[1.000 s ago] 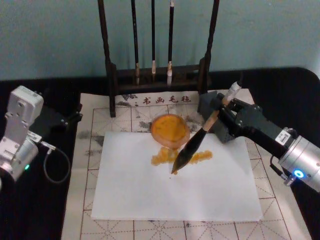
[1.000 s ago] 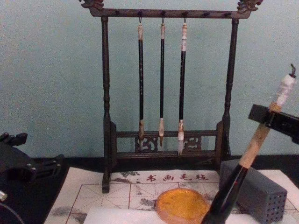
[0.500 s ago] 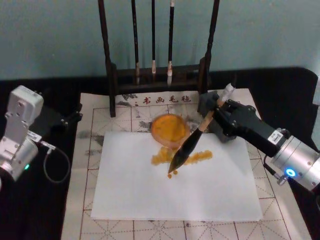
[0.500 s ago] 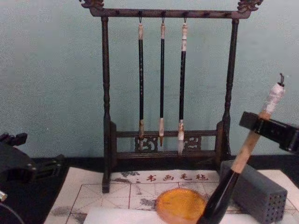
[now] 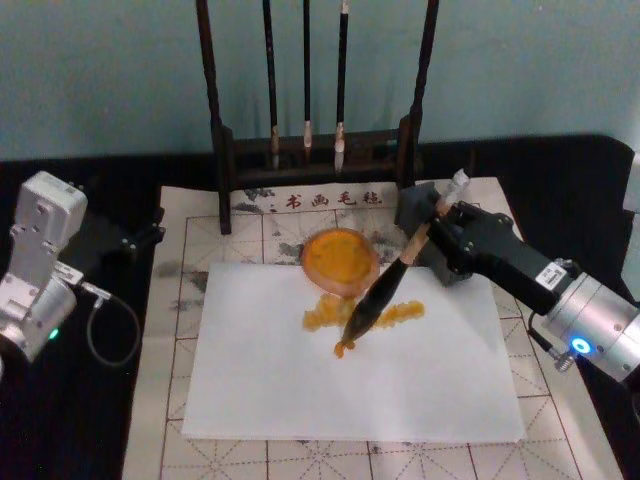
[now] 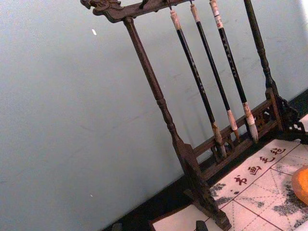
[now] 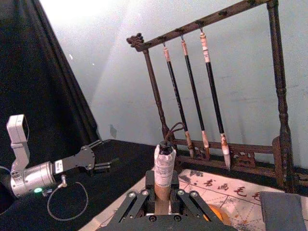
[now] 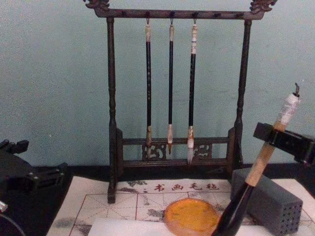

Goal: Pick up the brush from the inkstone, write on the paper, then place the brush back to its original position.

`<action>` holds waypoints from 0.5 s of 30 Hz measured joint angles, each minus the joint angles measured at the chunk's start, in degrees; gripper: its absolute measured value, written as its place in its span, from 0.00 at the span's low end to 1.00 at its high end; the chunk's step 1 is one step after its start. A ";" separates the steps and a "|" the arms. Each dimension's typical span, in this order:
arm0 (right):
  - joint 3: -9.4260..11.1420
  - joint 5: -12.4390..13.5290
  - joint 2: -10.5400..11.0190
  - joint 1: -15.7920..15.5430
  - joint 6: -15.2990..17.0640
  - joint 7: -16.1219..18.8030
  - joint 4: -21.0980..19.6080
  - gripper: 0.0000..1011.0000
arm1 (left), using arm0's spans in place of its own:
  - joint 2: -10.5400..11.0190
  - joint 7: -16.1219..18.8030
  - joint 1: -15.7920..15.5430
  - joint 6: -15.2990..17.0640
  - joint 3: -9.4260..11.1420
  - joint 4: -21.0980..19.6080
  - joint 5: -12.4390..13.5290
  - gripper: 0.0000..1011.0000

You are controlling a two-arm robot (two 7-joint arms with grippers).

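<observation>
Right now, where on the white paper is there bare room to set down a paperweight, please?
The near half of the paper, below the brush tip, is bare, as is its left strip beside the orange marks. Crowded: the far middle, where inkstone, marks, brush and right gripper meet. The left gripper sits off the mat.

Pale teal wall point(image 8: 59, 73), black table point(image 5: 570, 170)

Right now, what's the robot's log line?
right gripper: shut on brush | brush tip: on paper, by orange marks | inkstone: behind marks | left gripper: parked left
</observation>
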 joint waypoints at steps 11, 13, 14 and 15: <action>1.36 -0.38 1.25 -1.75 0.03 -0.85 -1.40 0.18 | 0.00 0.00 0.00 0.00 0.00 0.00 0.00 0.99; 1.78 -0.42 1.49 -2.22 0.01 -1.06 -1.74 0.18 | 0.00 0.00 0.00 0.00 0.00 0.00 0.00 0.99; 2.09 -0.42 1.65 -2.55 -0.03 -1.23 -2.00 0.18 | 0.00 0.00 0.00 0.00 0.00 0.00 0.00 0.99; 2.24 -0.42 1.72 -2.72 -0.05 -1.28 -2.13 0.18 | 0.00 0.00 0.00 0.00 0.00 0.00 0.00 0.99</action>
